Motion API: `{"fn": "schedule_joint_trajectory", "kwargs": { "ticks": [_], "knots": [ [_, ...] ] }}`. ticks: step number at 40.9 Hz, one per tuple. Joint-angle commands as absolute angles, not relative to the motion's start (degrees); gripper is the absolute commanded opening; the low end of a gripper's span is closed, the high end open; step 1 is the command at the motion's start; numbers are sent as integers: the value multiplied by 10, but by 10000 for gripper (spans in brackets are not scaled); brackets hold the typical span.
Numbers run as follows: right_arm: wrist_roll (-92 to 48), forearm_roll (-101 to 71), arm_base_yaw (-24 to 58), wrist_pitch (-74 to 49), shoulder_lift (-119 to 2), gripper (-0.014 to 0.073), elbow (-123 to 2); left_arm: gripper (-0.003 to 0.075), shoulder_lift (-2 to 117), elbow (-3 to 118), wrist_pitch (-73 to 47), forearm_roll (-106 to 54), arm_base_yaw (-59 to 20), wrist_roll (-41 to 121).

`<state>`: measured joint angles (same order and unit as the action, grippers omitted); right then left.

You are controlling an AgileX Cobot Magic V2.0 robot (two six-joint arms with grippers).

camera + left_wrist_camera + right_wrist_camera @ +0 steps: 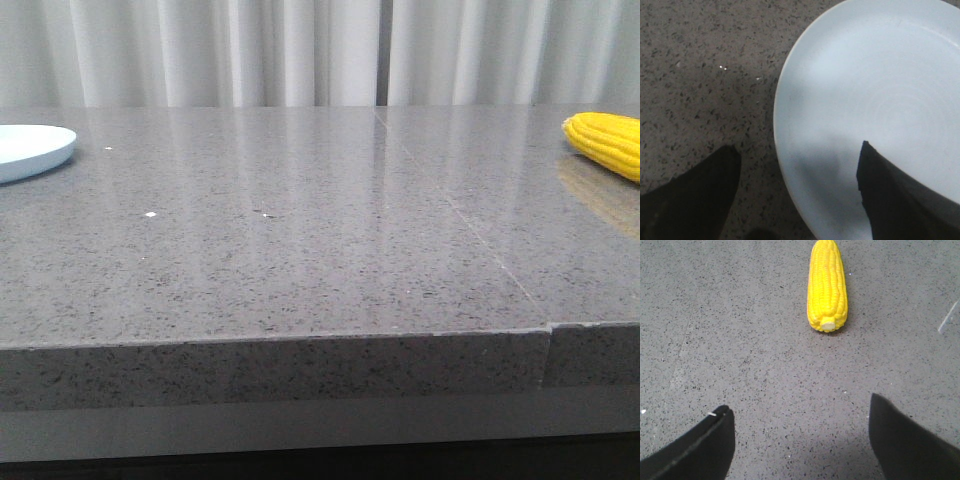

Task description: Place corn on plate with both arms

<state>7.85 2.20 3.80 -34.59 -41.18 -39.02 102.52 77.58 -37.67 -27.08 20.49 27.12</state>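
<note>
Grey speckled stone counter (pixel 300 260): bright yellow ridged corn cob (pixel 827 286) lies ahead of released right end effector (pixel 800 440), pale cut end facing it, long axis along the approach.

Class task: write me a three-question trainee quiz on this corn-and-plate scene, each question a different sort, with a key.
1. True or false: the corn already lies on the plate.
2. In the front view, the corn is at the table's: A) left edge B) centre C) right edge.
3. Fill in: the right gripper's fingers are ____, with nothing between them.

Key: 1 false; it lies on the table. 2 C. 3 open. The left gripper is open too, one finger above the plate.
</note>
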Motion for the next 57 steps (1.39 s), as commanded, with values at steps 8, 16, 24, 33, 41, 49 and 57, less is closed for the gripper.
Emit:
{"fn": "schedule_joint_trajectory", "kwargs": {
  "ticks": [8,16,24,33,41,49,57],
  "knots": [
    [73,30,36,-306,-414,582,-410,461,1039,812,-327,-289,193,278],
    [73,30,36,-306,-414,582,-410,232,1042,812,-315,-289,193,278],
    [73,30,36,-306,-414,582,-410,0,1042,812,-314,-289,193,278],
    [73,30,36,-306,-414,582,-410,-20,1039,812,-337,-289,194,278],
    [73,30,36,-306,-414,582,-410,-20,1010,813,-355,-331,177,283],
    [73,30,36,-306,-414,582,-410,-20,956,813,-365,-344,128,284],
    [73,30,36,-306,-414,582,-410,-20,935,813,-384,-395,60,284]
  ]
}}
